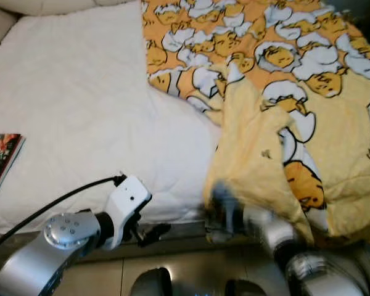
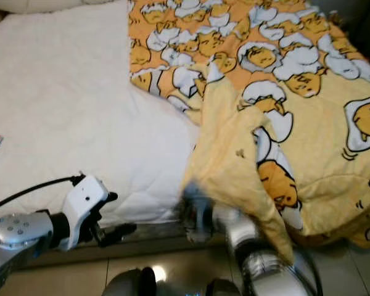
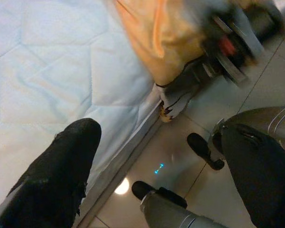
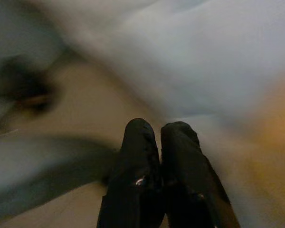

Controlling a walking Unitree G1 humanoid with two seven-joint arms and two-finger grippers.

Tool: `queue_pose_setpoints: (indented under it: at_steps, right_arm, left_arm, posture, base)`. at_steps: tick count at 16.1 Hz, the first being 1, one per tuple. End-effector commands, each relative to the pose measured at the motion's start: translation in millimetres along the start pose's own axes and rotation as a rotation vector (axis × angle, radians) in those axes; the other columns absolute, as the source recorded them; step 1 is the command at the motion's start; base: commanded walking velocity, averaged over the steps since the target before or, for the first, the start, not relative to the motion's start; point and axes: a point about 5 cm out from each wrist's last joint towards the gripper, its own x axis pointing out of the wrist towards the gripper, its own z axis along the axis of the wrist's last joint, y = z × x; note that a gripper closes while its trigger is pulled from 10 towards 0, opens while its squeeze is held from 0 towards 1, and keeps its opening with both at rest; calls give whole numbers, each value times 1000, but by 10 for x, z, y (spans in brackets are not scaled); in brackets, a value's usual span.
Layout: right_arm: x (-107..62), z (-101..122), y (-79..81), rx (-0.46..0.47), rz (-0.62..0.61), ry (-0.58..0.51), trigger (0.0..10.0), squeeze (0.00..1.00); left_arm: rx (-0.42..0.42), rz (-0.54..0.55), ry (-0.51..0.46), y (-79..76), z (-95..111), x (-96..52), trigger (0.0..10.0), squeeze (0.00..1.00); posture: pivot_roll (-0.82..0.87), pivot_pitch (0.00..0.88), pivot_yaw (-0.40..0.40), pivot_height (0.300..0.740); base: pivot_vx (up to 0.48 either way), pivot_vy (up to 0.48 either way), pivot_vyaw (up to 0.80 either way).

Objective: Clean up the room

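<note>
Two grippers are working at the foot edge of a bed [image 1: 80, 105] covered in a white quilted mattress pad, where a yellow cartoon-egg blanket [image 1: 283, 80] is lying bunched across the robot's right half, one folded corner drooping over the edge toward the tiled floor [image 3: 213, 114]. The right gripper [image 1: 221, 206], blurred in motion, is sitting at that hanging corner; its wrist camera is showing the two black fingers [image 4: 137, 156] pressed together, though whether any cloth is caught between them cannot be told. The left gripper [image 2: 114, 232] is hovering low beside the mattress edge, jaws spread wide apart and empty. A book [image 1: 1, 160] is lying on the pad's far left. The risk now: a pinch on too little fabric could slip, letting the blanket slide to the floor.
</note>
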Motion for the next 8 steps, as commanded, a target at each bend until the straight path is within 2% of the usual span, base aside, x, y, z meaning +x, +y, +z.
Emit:
queue_pose_setpoints:
  at_steps: [1, 2, 4, 6, 7, 8]
  right_arm:
    - [-186, -16, 136, -57, 202, 12, 0, 0]
    - [-376, -165, 276, -50, 308, 57, 0, 0]
    - [-647, -337, 445, -51, 406, 113, 0, 0]
    - [-695, -423, 408, -101, 296, 130, 0, 0]
    - [-647, -346, 300, -115, 154, 75, 10000, 0]
    - [-596, -207, 199, -96, 20, 13, 10000, 0]
  left_arm:
    - [2, 0, 10, -17, -18, -18, 10000, 0]
    - [1, -2, 8, -21, -16, -13, 10000, 0]
    - [1, -10, 8, -35, -16, -1, 10000, 0]
    - [3, -14, 7, -45, -16, 2, 10000, 0]
    - [4, -16, 6, -42, -7, 12, 10000, 0]
    - [6, -17, 4, -40, 3, 21, 10000, 0]
  posture:
    - [122, 138, 91, 740]
    - [119, 138, 93, 740]
    - [114, 137, 96, 740]
    - [109, 133, 99, 740]
    - [110, 134, 102, 740]
    - [114, 136, 105, 740]
  base:
    - [0, 0, 0]
    - [0, 0, 0]
    - [0, 0, 0]
    - [0, 0, 0]
    - [0, 0, 0]
    - [0, 0, 0]
